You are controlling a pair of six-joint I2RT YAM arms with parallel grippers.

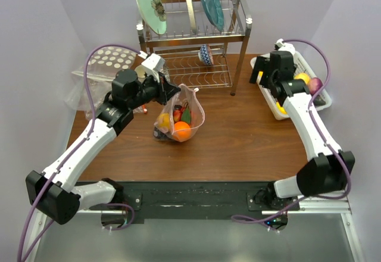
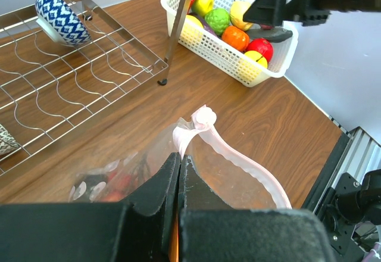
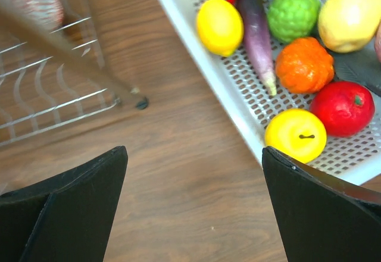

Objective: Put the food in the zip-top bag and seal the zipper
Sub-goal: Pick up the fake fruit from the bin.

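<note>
Left gripper (image 2: 180,159) is clamped on the mouth edge of the zip-top bag (image 1: 184,114), which sits centrally on the worktop (image 1: 238,137) with some food (image 1: 182,131) inside. Right gripper (image 3: 193,152) hangs spread wide over the left edge of the white basket (image 3: 250,119) at far right.

- Your left arm (image 1: 89,146) and your right arm (image 1: 309,122) both have smooth white shells on the long links.
- The joints between the shells are black, rounded housings, biggest at the elbows.
- A purple cable (image 1: 88,89) runs along the left arm, and a second purple cable (image 1: 303,40) along the right one.
- Your left gripper (image 2: 180,161) is matte black, with wedge-shaped tips.
- Your right gripper (image 3: 193,150) has two broad black fingers (image 3: 65,208) with flat inner faces.
- Both bases are bolted on a black plate (image 1: 196,199) at the near edge of the table (image 1: 238,137).
</note>
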